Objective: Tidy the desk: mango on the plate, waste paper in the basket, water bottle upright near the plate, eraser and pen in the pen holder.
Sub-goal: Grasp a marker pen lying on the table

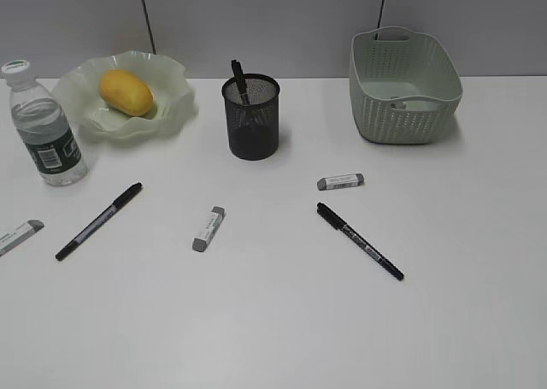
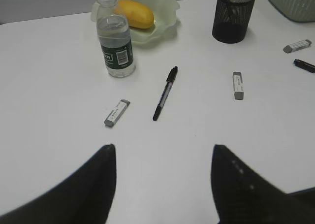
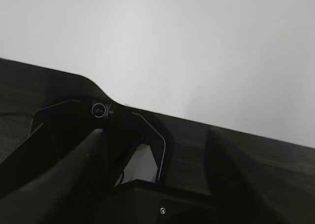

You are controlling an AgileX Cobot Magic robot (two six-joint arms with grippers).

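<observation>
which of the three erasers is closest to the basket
The eraser lying right of centre, just above the right-hand pen, is nearest the basket. The middle eraser and the left-edge eraser lie farther away.

Lighting's bright and even from overhead on my side, so the white bench [image 1: 273, 321] nearly washes out and shadows under the pen holder [image 1: 251, 115] and basket [image 1: 403, 85] stay short and soft. Exterior view is sharp. My left claw [image 2: 162, 184] is just a dark, blurry silhouette up close. Right wrist view is murky: black foreground, pale featureless backdrop.
</observation>
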